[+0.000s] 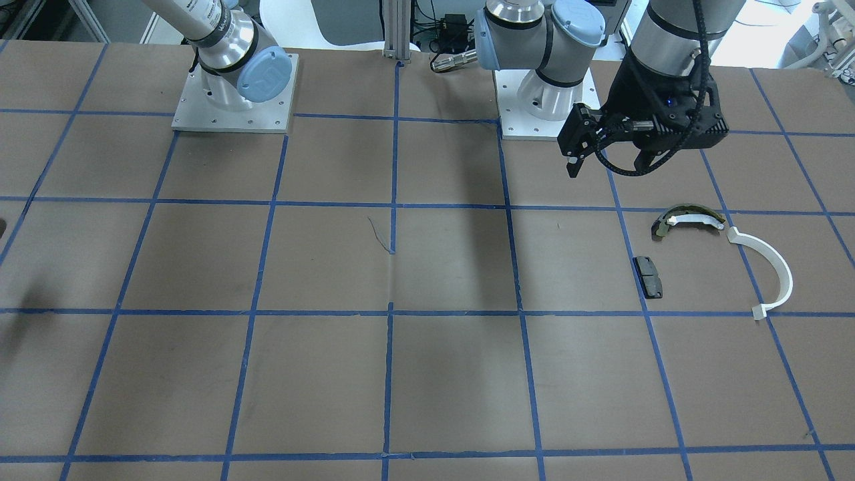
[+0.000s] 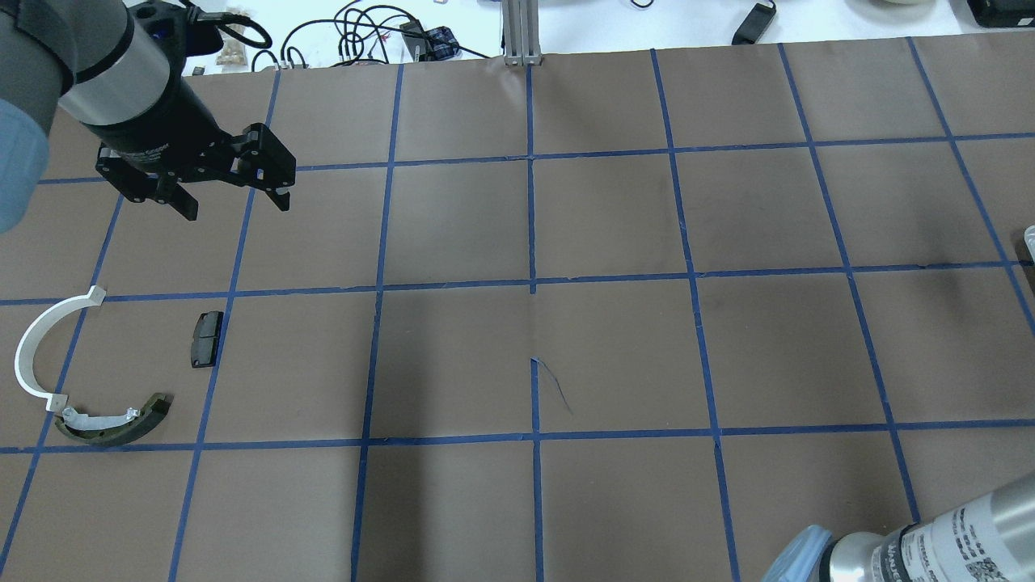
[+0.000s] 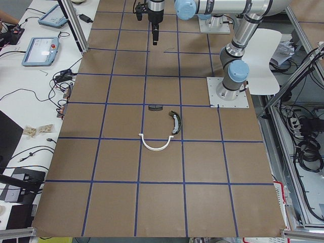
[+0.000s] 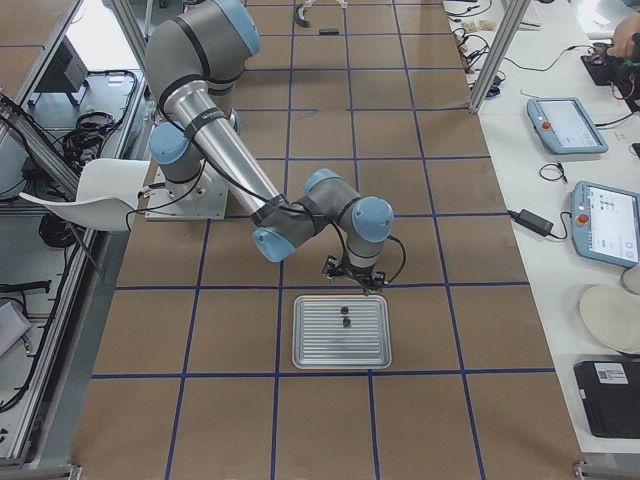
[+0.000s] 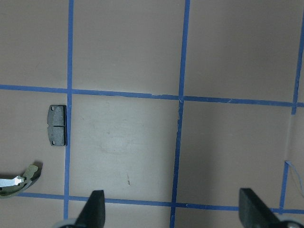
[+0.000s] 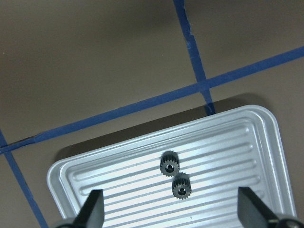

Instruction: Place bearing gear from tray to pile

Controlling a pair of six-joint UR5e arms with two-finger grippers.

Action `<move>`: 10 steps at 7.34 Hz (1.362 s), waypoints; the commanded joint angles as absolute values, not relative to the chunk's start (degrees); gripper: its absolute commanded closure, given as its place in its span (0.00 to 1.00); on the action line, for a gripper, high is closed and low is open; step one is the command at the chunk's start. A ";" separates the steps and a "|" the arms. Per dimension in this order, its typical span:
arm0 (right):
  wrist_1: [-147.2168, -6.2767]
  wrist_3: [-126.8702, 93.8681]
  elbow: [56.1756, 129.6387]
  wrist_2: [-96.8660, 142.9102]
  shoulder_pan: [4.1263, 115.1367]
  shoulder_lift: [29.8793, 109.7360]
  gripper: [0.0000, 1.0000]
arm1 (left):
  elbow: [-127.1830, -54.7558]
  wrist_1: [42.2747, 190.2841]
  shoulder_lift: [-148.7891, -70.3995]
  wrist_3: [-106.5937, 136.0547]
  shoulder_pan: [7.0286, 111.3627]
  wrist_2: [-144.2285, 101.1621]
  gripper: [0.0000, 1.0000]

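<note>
A: Starting at the right hand [image 6: 173, 213], what does it carry?

B: Nothing. Its fingers [image 6: 94, 211] are spread wide and empty as it hangs above the tray [image 6: 266, 123], near one edge. I judge the wide spread is there so the fingers can drop on either side of a single part without nudging its neighbour.

A: What lies in the tray?

B: Two candidates: the upper bearing gear [image 6: 169, 164] and the lower bearing gear [image 6: 180, 185]. They lie flat, bore up, almost touching, in the middle of the ribbed floor. Neither is out yet, so the transfer looks barely begun.

A: And further along?

B: A long stretch of bare tabletop [image 2: 614, 356], then the left hand [image 2: 236, 202]. It is raised high, just as wide open, and holds nothing. It sits off the inner side of the pile [image 1: 691, 215] rather than over it. That may leave the spot clear, or it may be ready to take a gear; I can't tell which.

A: The pile itself?

B: It is at the robot's left end, well apart from the tray. There is a black pad [image 2: 206, 338], an olive-and-white curved piece [image 2: 113, 428] and a white half-ring [image 2: 20, 356], one end of the ring just beside the curved piece. They lie loose, with open space between pad and ring.
</note>
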State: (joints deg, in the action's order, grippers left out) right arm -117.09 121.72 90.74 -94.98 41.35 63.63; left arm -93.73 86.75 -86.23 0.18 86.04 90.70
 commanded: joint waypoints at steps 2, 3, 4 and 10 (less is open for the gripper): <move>-121.64 129.18 91.14 -94.92 40.00 58.99 0.03 | -93.69 86.75 -86.22 0.26 86.04 90.70 0.00; -121.47 129.46 91.32 -95.10 39.90 58.63 0.11 | -93.78 86.75 -86.05 0.18 86.04 90.70 0.00; -121.20 129.55 91.41 -95.10 39.90 58.45 0.15 | -93.95 86.75 -85.96 0.26 86.04 90.70 0.00; -123.22 133.95 91.49 -95.18 39.90 55.64 0.15 | -94.04 86.84 -86.05 0.18 86.31 90.70 0.00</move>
State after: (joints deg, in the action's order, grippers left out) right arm -123.10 133.81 91.48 -95.12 39.90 56.49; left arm -94.08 86.80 -86.07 0.21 86.28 90.70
